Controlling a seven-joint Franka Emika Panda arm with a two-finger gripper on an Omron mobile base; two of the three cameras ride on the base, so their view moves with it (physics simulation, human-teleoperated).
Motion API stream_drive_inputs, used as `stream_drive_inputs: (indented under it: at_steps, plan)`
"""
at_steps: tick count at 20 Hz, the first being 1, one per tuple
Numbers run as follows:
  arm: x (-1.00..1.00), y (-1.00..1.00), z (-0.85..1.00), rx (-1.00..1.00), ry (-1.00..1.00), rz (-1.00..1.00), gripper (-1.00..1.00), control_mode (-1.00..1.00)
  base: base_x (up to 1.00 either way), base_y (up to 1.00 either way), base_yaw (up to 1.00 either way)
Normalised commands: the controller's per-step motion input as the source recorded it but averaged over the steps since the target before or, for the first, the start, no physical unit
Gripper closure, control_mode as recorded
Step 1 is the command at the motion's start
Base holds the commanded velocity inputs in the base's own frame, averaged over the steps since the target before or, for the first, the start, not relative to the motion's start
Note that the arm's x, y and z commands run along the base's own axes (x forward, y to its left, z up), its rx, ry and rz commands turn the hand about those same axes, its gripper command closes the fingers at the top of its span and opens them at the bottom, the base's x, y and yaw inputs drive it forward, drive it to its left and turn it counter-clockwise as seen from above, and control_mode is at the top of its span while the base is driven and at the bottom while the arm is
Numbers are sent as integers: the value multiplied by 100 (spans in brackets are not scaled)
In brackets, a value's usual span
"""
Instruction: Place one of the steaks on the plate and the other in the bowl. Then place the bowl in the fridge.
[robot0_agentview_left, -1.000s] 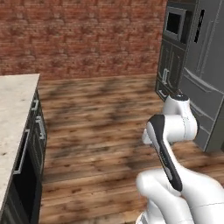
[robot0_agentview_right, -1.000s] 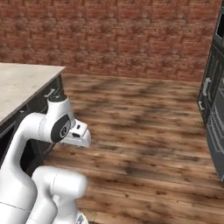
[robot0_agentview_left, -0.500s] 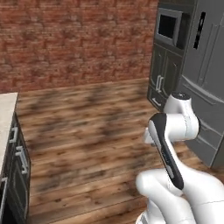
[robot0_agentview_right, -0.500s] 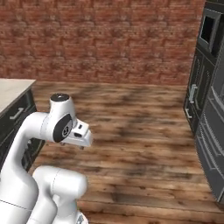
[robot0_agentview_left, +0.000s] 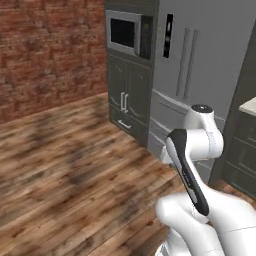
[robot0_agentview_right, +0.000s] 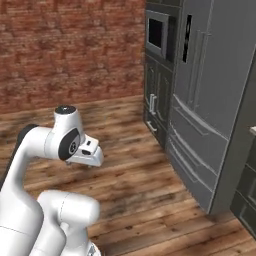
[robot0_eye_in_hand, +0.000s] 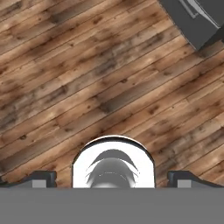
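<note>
Fridge (robot0_agentview_left: 200, 65) fills the upper right of the left base frame, doors closed, with the dark microwave (robot0_agentview_left: 127, 32) built in at its left. Gripper (robot0_eye_in_hand: 112, 177) sits at the bottom of the hand frame, fingertips spread wide with nothing between them, above the wooden floor (robot0_eye_in_hand: 87, 78).

Grey steel fridge (robot0_agentview_left: 200, 75), dark microwave (robot0_agentview_left: 125, 32), red brick wall (robot0_agentview_left: 45, 50), streaked brown plank floor (robot0_eye_in_hand: 87, 65).
</note>
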Motion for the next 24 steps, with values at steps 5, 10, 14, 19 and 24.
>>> stream_drive_inputs:
  at_steps: [5, 10, 14, 19, 24]
  plan:
    - [0, 0, 0, 0, 0, 0, -100, 100, 49, 48, -77]
    - [0, 0, 0, 0, 0, 0, -100, 100, 32, 39, -81]
    - [0, 0, 0, 0, 0, 0, -100, 100, 18, 38, -81]
    - [0, 0, 0, 0, 0, 0, -100, 100, 23, 53, -75]
    - [0, 0, 0, 0, 0, 0, -100, 100, 24, 88, -54]
